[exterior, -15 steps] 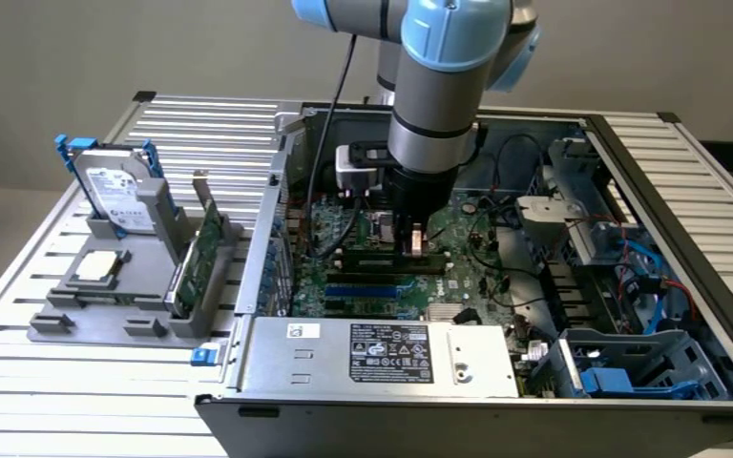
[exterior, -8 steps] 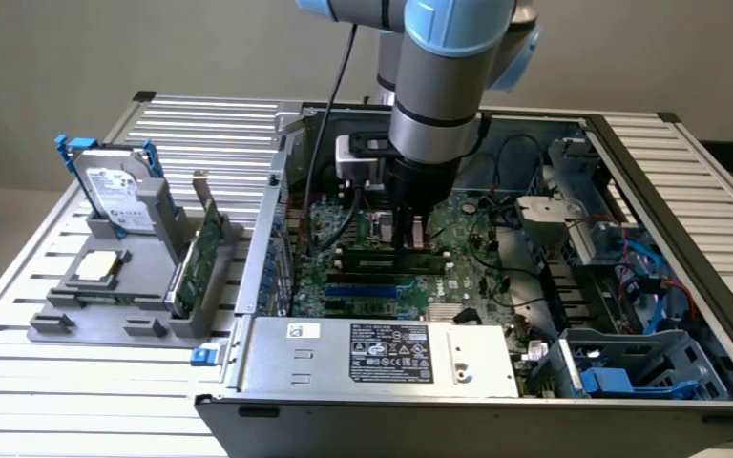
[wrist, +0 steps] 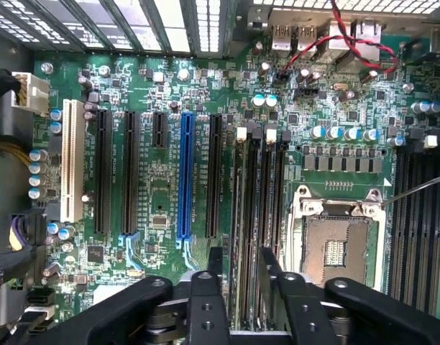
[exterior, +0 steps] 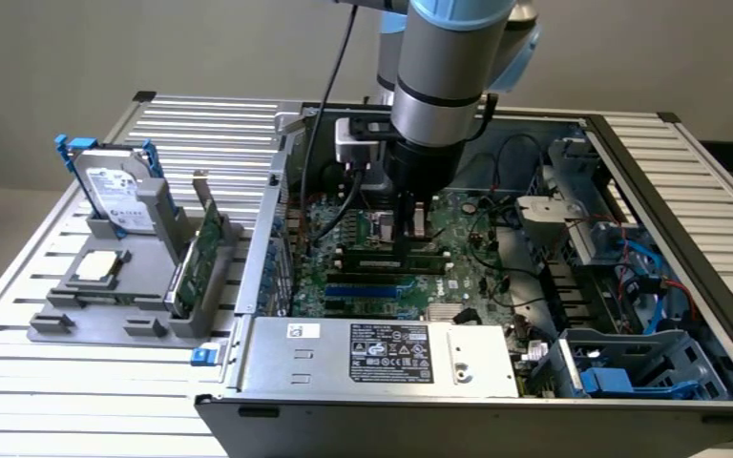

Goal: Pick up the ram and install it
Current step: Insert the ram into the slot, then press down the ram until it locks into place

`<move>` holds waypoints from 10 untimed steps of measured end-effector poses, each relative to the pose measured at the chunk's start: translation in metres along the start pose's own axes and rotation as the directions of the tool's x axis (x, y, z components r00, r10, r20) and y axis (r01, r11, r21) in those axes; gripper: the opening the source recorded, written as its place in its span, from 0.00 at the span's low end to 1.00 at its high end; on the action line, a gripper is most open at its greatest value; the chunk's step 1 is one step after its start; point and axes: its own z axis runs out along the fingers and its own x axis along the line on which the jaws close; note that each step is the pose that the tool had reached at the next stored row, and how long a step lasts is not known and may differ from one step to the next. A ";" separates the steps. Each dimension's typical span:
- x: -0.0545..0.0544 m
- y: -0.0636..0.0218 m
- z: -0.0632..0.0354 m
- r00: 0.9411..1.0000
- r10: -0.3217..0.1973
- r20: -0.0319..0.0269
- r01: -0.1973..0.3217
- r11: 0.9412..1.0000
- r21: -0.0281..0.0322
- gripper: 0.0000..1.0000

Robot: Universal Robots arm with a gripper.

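Inside the open computer case (exterior: 494, 382), your gripper (wrist: 241, 277) hangs low over the motherboard (wrist: 155, 215), its two fingers (wrist: 214, 269) parted and straddling the ram (wrist: 247, 215), which sits edge-on in a memory slot beside the processor socket (wrist: 335, 241). The fingers appear to clamp nothing, but they are closing, about to grip the stick. Whether its latches have caught cannot be told; judge that before trusting the seat.

Even, diffuse lighting in the exterior view; soft shadows inside the computer case (exterior: 672, 286). Wrist view slightly soft, slats (wrist: 170, 21) overexposed.
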 end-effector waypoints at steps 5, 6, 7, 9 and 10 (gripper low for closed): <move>0.000 0.0000 -0.0003 1.000 0.000 0.001 0.000 1.000 -0.001 0.11; 0.000 0.0000 -0.0003 1.000 0.000 0.001 0.000 1.000 -0.001 0.11; 0.000 0.0000 -0.0003 1.000 0.000 0.001 0.000 1.000 -0.001 0.11; 0.000 0.0000 -0.0003 1.000 0.000 0.001 0.000 1.000 -0.001 0.11; 0.000 0.0000 -0.0003 1.000 0.000 0.002 0.000 1.000 -0.001 0.11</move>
